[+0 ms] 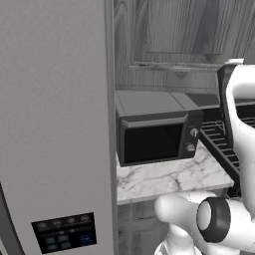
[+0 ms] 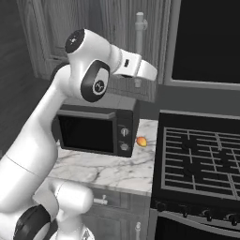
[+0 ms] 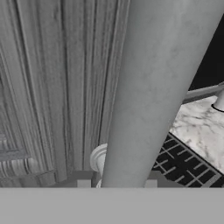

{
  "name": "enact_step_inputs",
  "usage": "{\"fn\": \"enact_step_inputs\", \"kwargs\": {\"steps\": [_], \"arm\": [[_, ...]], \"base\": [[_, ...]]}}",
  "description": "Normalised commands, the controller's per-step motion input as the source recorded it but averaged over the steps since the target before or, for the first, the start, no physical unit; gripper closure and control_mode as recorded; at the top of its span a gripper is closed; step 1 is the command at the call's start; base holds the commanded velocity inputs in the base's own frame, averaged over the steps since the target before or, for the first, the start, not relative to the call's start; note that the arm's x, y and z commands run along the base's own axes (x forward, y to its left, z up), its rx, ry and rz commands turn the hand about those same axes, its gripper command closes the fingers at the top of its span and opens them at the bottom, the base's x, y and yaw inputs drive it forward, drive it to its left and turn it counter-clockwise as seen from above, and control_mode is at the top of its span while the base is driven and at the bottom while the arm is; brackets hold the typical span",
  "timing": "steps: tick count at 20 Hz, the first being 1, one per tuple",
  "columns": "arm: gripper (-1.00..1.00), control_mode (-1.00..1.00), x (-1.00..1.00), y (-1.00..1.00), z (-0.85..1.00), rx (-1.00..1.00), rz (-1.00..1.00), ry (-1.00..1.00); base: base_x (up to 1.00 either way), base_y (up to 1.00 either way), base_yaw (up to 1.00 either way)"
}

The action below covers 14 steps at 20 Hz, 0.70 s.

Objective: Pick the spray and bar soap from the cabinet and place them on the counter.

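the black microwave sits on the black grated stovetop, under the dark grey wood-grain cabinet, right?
Not quite. The black microwave sits on the white marble counter, beside the black grated stovetop, under the dark grey wood-grain cabinet. The right base view shows it.

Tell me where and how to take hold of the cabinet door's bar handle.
Grip the handle around the middle of its round shaft, coming straight at the cabinet front. The bar stands upright, held off the door on short posts, so fingers can close from either side. The end effector is still open.

White arm raised, elbow bent, hand (image 2: pixel 138 70) open
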Motion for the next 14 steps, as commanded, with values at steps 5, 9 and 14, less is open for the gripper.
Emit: {"fn": "enact_step_inputs", "kwargs": {"steps": [5, 9, 14], "arm": [[1.00, -1.00, -0.43, 0.25, -0.01, 0.00, -0.09, -0.01], [1.00, -1.00, -0.45, 0.20, -0.05, 0.03, -0.08, -0.01], [1.00, -1.00, -0.44, 0.34, -0.07, 0.01, -0.05, 0.00]], "base": [[0.00, 0.00, 0.00], [0.00, 0.00, 0.00], [0.00, 0.00, 0.00]]}}
